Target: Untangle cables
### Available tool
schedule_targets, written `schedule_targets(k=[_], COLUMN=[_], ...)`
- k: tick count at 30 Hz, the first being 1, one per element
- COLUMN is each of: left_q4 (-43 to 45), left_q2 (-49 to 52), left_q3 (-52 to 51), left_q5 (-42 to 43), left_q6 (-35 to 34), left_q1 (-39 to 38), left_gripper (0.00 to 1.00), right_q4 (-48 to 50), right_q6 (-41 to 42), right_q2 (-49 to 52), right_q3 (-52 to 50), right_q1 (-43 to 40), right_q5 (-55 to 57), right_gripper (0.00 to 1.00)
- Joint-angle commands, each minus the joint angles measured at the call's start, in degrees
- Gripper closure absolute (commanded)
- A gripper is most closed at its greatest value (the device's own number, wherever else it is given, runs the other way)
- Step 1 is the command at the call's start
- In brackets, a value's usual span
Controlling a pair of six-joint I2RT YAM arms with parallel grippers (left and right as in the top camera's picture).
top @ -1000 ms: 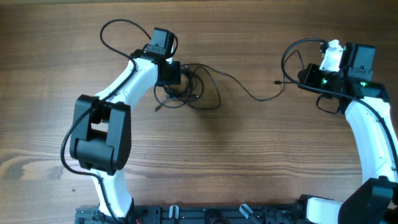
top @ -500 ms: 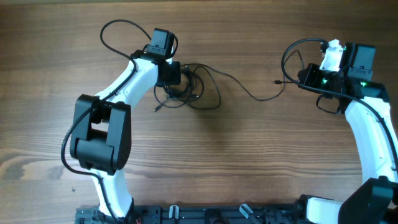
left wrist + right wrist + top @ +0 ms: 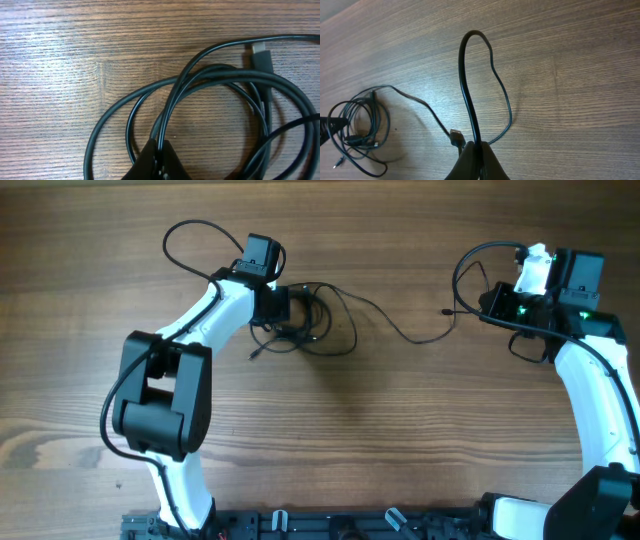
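The cables form a thin black tangled coil (image 3: 305, 320) at the upper middle of the table. My left gripper (image 3: 276, 306) is at the coil's left edge. In the left wrist view its fingers (image 3: 160, 161) are shut on two coil strands (image 3: 172, 100), and a small plug (image 3: 261, 56) lies at the upper right. One strand (image 3: 400, 330) runs right to a plug (image 3: 445, 311) near my right gripper (image 3: 494, 301). In the right wrist view those fingers (image 3: 478, 152) are shut on a black cable loop (image 3: 465, 60), with a plug (image 3: 456, 135) just left of them and the coil (image 3: 355, 125) far left.
The thicker arm wires arc above the left wrist (image 3: 185, 240) and beside the right wrist (image 3: 465, 265). The black base rail (image 3: 340, 525) runs along the table's front edge. The wooden table (image 3: 400, 430) is bare in front of the coil.
My left gripper has shifted slightly toward the coil, nudging the strands. The right arm and its cable have not moved.
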Motion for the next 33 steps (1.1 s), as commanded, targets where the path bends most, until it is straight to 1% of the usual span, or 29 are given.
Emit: schedule_targets(k=[1,2,3,4,6,7,9,10,12,14,15,16,17,18,20,22,25,26,27,28,29,30,31,33], left_q4=[0.1,0.1,0.0,0.0,0.0,-0.3,-1.3,-1.7,-1.4,-0.5,0.3,1.6,2.2,2.5,2.4,2.4,2.2,2.2,2.2,2.2,2.2,2.2,2.0,1.3], left_q2=[-9.7,-14.6,-18.4,-23.9,-31.0,-34.1,-38.8,-40.9,-41.7,-41.4,-41.4,-41.4,-41.4,-41.4,-41.4,-41.4,-41.4,-41.4,-41.4,-41.4,-41.4,-41.4,-41.4,-41.4], left_q3=[-0.3,-0.3,-0.3,-0.3,-0.3,-0.3,-0.3,-0.3,-0.3,-0.3,-0.3,-0.3,-0.3,-0.3,-0.3,-0.3,-0.3,-0.3,-0.3,-0.3,-0.3,-0.3,-0.3,-0.3], left_q5=[1.3,1.4,1.4,1.4,2.2,2.4,2.4,2.6,5.7,7.9,8.3,9.6,11.0,12.0,12.4,14.0,14.9,14.9,14.9,14.9,15.1,15.6,15.7,14.1], left_q6=[0.1,0.0,-0.2,-1.5,-2.6,-3.0,-3.0,-3.0,-3.0,-5.0,-5.4,-6.1,-6.2,-6.2,-7.7,-7.7,-7.7,-7.7,-7.7,-7.7,-7.7,-7.7,-7.7,-7.6], left_q1=[-1.6,-2.6,-3.3,-4.0,-4.5,-4.5,-4.5,-4.5,-4.5,-4.5,-4.5,-4.5,-4.5,-4.5,-4.5,-4.5,-4.5,-4.5,-4.5,-4.5,-4.5,-4.5,-4.5,-4.5], left_gripper=[0.96,0.96,0.96,0.96,0.96,0.96,0.96,0.96,0.96,0.96,0.96,0.96,0.96,0.96,0.96,0.96,0.96,0.96,0.96,0.96,0.96,0.96,0.96,0.96], right_q4=[0.2,0.3,0.3,0.7,3.0,4.6,7.4,8.2,8.1,9.1,10.6,12.7,13.7,15.3,19.3,21.4,24.6,24.9,25.0,25.0,25.1,25.0,25.0,24.8], right_q6=[0.0,0.1,0.1,0.0,0.0,-0.9,-7.5,-7.3,-4.5,-3.8,-1.4,3.1,4.9,5.7,3.0,1.4,1.8,1.8,1.8,1.8,1.7,1.7,1.8,5.4], right_q2=[0.6,0.6,0.6,0.6,0.5,0.3,0.2,0.2,0.2,0.4,0.8,1.6,2.0,2.6,4.4,6.4,8.5,8.7,8.9,8.9,9.0,9.0,9.1,9.0], right_q3=[1.0,1.0,1.0,1.0,1.0,1.0,1.0,1.0,1.0,1.0,1.0,1.0,1.0,1.0,1.0,1.0,1.0,1.0,1.0,1.0,1.0,1.0,1.0,1.0], right_q1=[0.1,0.1,0.1,0.1,0.1,0.1,0.2,1.1,4.9,11.4,14.3,17.7,19.3,21.0,24.5,27.6,28.5,28.5,28.5,28.5,28.5,28.5,28.5,28.3], right_q5=[3.3,3.3,3.2,3.3,2.4,-1.4,-21.4,-28.7,-29.4,-29.4,-28.1,-23.4,-20.7,-19.3,-23.1,-23.1,-23.3,-23.4,-23.4,-23.3,-23.2,-22.1,-20.5,-16.0], right_gripper=[0.94,0.62,0.22,0.00,0.00,0.00,0.00,0.00,0.00,0.01,0.01,0.00,0.00,0.00,0.00,0.00,0.00,0.09,0.23,0.33,0.35,0.63,0.96,0.95])
